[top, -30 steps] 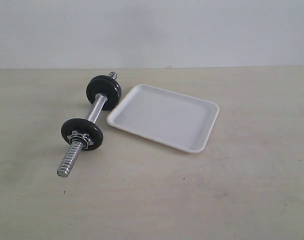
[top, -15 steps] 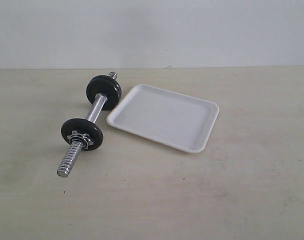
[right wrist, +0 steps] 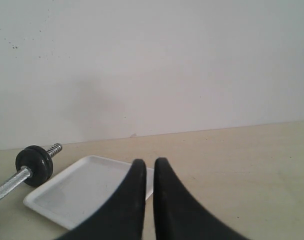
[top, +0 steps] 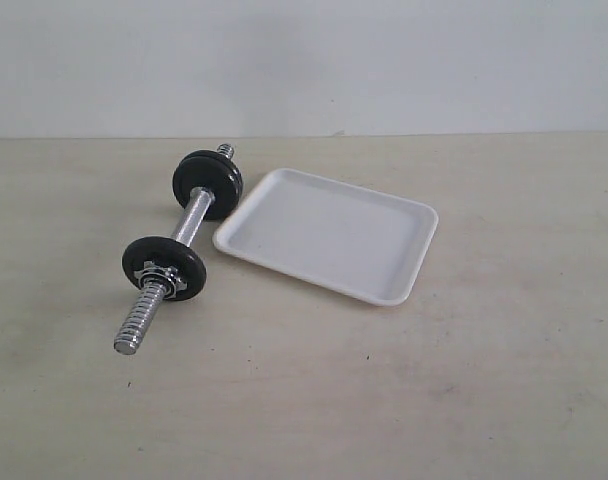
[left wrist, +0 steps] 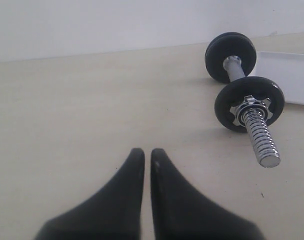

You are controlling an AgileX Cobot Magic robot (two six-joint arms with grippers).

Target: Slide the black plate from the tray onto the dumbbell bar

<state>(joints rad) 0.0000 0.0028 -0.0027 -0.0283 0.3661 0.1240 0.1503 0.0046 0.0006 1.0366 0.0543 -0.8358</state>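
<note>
The dumbbell bar (top: 191, 220) lies on the table left of the white tray (top: 324, 238). A black disc (top: 162, 262) fronted by a chrome star nut (top: 162, 277) sits near its front threaded end. At the far end, two black discs (top: 207, 180) sit pressed together on the bar. The tray holds nothing, and no loose black plate shows. Neither gripper appears in the exterior view. My left gripper (left wrist: 147, 151) is shut and empty, some way from the bar (left wrist: 235, 67). My right gripper (right wrist: 149, 162) is shut and empty, well away from the tray (right wrist: 77, 192).
The pale tabletop (top: 434, 380) spreads around both objects, with a white wall (top: 384, 60) behind its far edge. The bar's bare threaded end (top: 134, 330) points toward the front left.
</note>
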